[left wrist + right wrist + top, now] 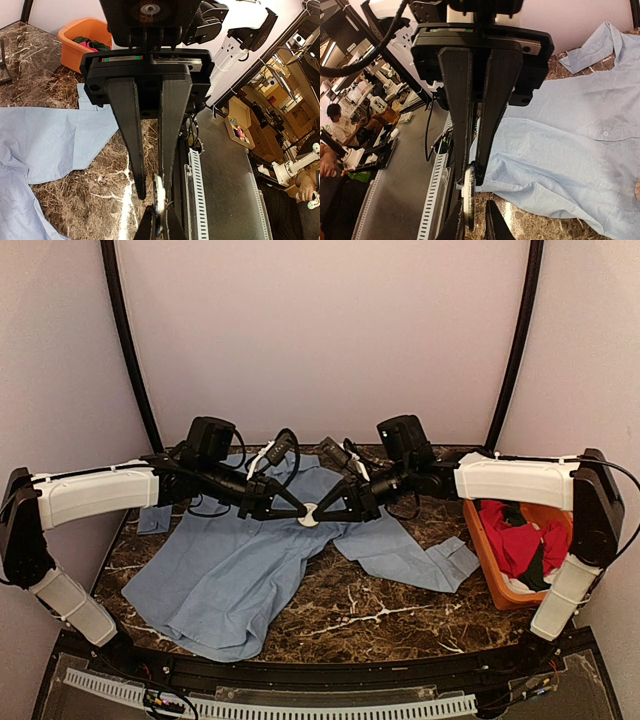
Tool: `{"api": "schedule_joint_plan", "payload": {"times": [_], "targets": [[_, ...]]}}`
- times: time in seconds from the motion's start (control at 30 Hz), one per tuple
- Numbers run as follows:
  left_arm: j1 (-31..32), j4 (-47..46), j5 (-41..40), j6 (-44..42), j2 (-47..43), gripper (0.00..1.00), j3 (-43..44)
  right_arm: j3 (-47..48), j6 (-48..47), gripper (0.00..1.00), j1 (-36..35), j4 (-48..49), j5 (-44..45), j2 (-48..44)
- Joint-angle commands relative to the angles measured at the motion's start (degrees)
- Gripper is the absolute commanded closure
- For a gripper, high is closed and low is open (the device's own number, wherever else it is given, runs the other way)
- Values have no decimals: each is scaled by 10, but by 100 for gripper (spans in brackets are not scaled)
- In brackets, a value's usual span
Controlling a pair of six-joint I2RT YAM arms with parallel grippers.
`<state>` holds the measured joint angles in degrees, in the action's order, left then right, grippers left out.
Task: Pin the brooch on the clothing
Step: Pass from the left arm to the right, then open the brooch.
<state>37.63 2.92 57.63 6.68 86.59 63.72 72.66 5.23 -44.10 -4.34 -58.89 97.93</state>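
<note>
The left gripper has its jaws clamped on the white brooch. The right gripper has narrow jaws at the same disc, but I cannot tell if they pinch it. Both meet at frame centre, over the light blue shirt spread on the marble table.

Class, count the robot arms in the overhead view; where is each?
2. Left arm reaches in from the left, right arm from the right; both meet at the brooch.
</note>
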Motion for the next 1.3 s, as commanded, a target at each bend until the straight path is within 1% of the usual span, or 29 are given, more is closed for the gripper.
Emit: {"api": "schedule_joint_plan", "payload": {"times": [0.0, 0.07, 0.13, 0.17, 0.23, 0.3, 0.37, 0.5, 0.57, 0.6, 0.67, 0.93, 1.0, 1.2, 1.27], "targets": [[5, 1, 15, -6, -3, 99, 10, 14, -1, 93, -4, 0, 1, 9], [6, 2, 15, -6, -2, 99, 10, 15, -3, 100, -5, -1, -2, 10], [5, 1, 13, -4, -2, 96, 10, 15, -7, 100, -5, -3, -1, 9], [4, 0, 11, -3, -2, 90, 9, 15, -9, 100, -5, -3, 4, 6], [5, -9, 14, 5, -3, 83, 5, 12, -13, 100, -5, -3, 17, 0], [5, -24, 23, 18, -4, 82, -1, 8, -15, 100, -4, 0, 28, -6], [5, -46, 32, 29, -4, 82, -6, 6, -12, 100, -5, 6, 33, -9], [5, -64, 44, 42, -2, 88, -9, 4, -1, 100, -5, 18, 36, -10], [5, -75, 52, 47, -1, 92, -11, 1, 2, 100, -5, 24, 39, -11], [5, -78, 53, 51, -1, 95, -15, -2, 4, 100, -5, 28, 40, -13], [5, -88, 58, 57, -2, 99, -18, -5, 6, 100, -4, 35, 40, -15], [5, -92, 54, 58, -5, 99, -21, -5, 23, 100, -3, 41, 43, -14], [6, -86, 43, 55, -8, 99, -21, -6, 36, 100, -3, 59, 46, -14], [13, -37, -6, 5, -15, 99, -12, -6, 109, 100, -4, 105, 20, 2], [18, -33, -13, -3, -17, 99, -11, -2, 131, 100, -4, 112, 18, 7]]}}
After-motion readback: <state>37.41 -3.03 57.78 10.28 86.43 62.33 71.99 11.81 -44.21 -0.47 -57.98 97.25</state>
